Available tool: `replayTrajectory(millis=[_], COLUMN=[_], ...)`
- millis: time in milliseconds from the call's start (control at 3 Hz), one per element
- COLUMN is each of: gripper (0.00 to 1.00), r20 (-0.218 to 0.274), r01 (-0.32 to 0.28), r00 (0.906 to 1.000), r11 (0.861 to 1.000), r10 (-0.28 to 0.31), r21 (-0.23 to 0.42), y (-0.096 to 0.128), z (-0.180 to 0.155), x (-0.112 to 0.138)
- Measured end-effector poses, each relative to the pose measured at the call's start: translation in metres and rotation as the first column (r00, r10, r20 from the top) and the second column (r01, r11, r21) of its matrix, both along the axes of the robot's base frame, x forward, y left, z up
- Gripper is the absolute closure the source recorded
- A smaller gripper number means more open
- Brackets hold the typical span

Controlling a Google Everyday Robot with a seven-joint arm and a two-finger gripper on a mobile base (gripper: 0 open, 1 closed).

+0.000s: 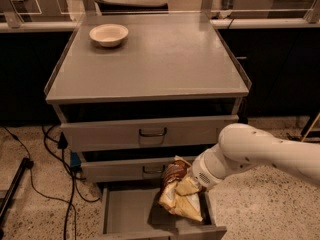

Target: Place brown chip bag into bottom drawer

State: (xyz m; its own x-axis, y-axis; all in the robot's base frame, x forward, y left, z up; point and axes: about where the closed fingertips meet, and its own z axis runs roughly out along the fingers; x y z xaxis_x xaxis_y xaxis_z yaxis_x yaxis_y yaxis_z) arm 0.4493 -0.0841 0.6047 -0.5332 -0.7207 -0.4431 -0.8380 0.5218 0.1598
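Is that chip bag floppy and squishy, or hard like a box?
Probably floppy: the brown chip bag looks crumpled and bent where it meets the gripper, just over the open bottom drawer. It is likely light for its size, since it looks like a thin, puffy bag. It might crush easily if squeezed hard.

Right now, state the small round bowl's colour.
Cream bowl, camera view; gripper holds brown bag over drawer.

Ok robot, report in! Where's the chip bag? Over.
Gripper at the brown chip bag, low by the cabinet front. Bag over the open bottom drawer. Nothing seen in its way; bowl up on top.
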Motion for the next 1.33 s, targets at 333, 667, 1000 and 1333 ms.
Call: replayTrajectory(millis=[333,667,1000,1333], gripper=[1.0,1.0,1.0,1.0], r20=[-0.057,-0.103,-0.073,-0.033], r01=[0.017,-0.041,-0.15,-0.208], r00=[0.9982,0.9932,0.9825,0.9747], r11=[1.0,0.992,0.961,0.952], r10=[-0.017,0.053,0.171,0.221], r21=[0.005,0.117,0.233,0.225], y=[-0.001,0.015,0.023,0.024], z=[-0.045,-0.097,-0.122,-0.13], x=[0.006,0.008,0.006,0.004])
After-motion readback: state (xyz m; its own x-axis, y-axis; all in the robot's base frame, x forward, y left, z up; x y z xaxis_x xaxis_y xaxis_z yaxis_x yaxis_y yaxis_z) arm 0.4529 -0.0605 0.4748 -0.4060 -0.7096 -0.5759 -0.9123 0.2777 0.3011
